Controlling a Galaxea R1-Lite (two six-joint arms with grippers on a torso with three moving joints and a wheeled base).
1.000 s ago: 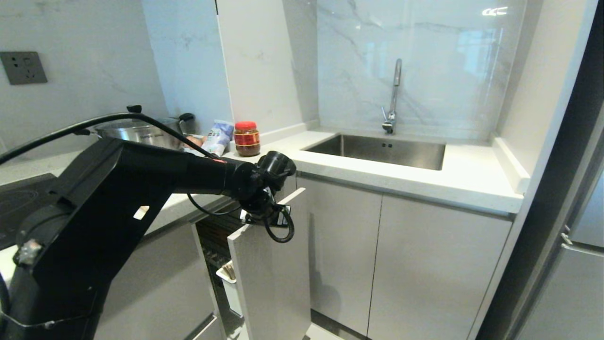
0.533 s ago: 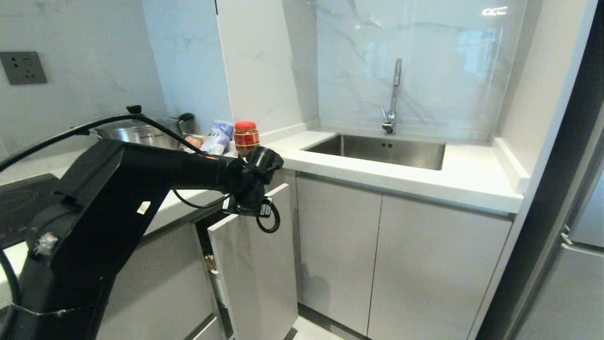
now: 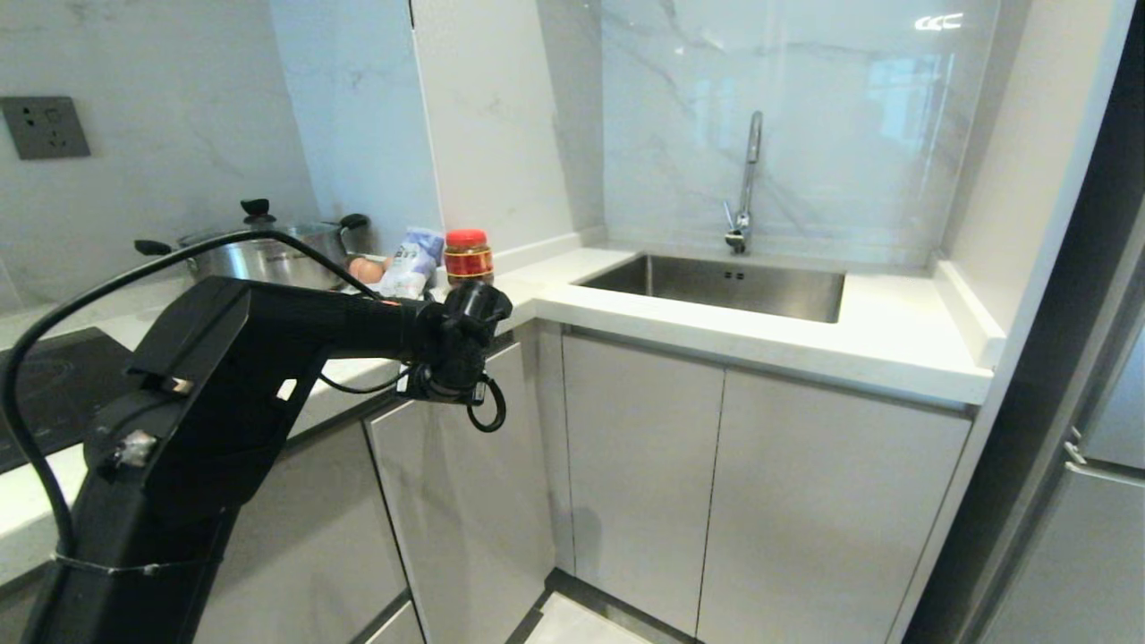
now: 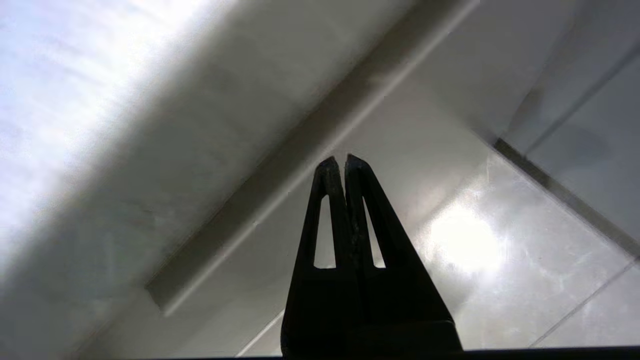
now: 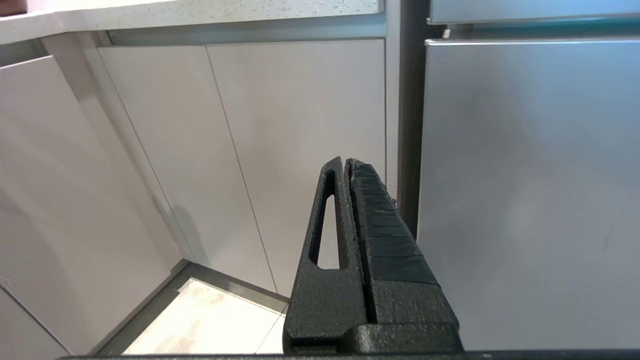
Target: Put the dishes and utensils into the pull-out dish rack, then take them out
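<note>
The pull-out dish rack is nearly pushed in; only its narrow white front panel (image 3: 465, 501) shows, slightly proud of the neighbouring cabinet fronts. The dishes and the utensils are hidden from every view. My left arm's wrist (image 3: 454, 353) sits at the panel's top edge, just under the counter lip. In the left wrist view my left gripper (image 4: 345, 160) is shut with nothing between its fingers, pointing down along the cabinet front toward the glossy floor. Off to the side, my right gripper (image 5: 345, 161) hangs shut and empty, facing the lower cabinets.
On the counter stand a lidded steel pot (image 3: 259, 250), a blue-white packet (image 3: 407, 261) and a red-lidded jar (image 3: 468, 261). The sink (image 3: 716, 284) and faucet (image 3: 745, 179) lie to the right. A black hob (image 3: 45, 394) is at the left and a steel fridge (image 3: 1073, 519) at the right.
The rack's front panel slid from pulled out back toward the cabinet until nearly flush. My left arm went with it toward the counter. The rack's inside passed out of sight.
</note>
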